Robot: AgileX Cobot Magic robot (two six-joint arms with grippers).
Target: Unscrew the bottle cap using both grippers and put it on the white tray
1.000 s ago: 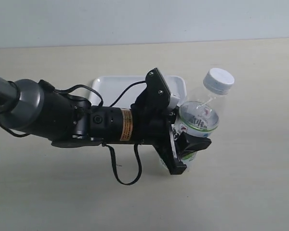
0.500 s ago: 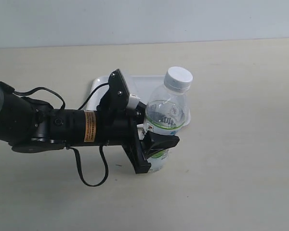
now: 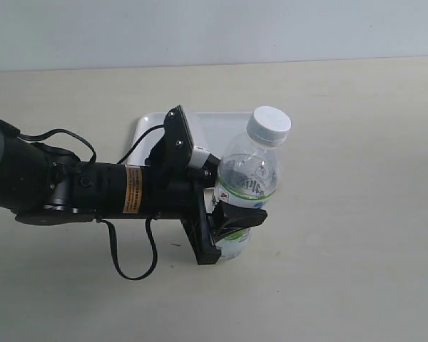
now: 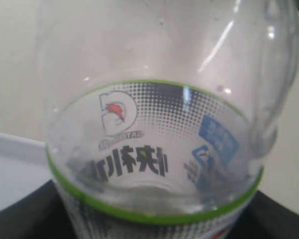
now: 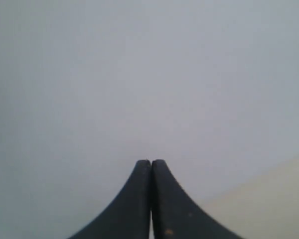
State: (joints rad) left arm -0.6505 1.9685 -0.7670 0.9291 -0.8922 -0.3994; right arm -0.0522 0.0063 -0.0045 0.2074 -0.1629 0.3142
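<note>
Since half a second ago the bottle (image 3: 246, 178) has edged slightly to the right and leans a little that way, its bottle cap (image 3: 269, 126) screwed on. The left gripper (image 3: 232, 222) is clenched around the lower label band, and the bottle hides its far finger. The white tray (image 3: 214, 125) lies behind, mostly covered by the arm and bottle. The left wrist view cuts off the bottle's base. The right gripper (image 5: 151, 199), visible only in its own wrist view, has its fingers pressed together on nothing.

Cap (image 3: 269, 127) accessible from above — left arm (image 3: 93, 189) flanks bottle (image 3: 248, 171)
</note>
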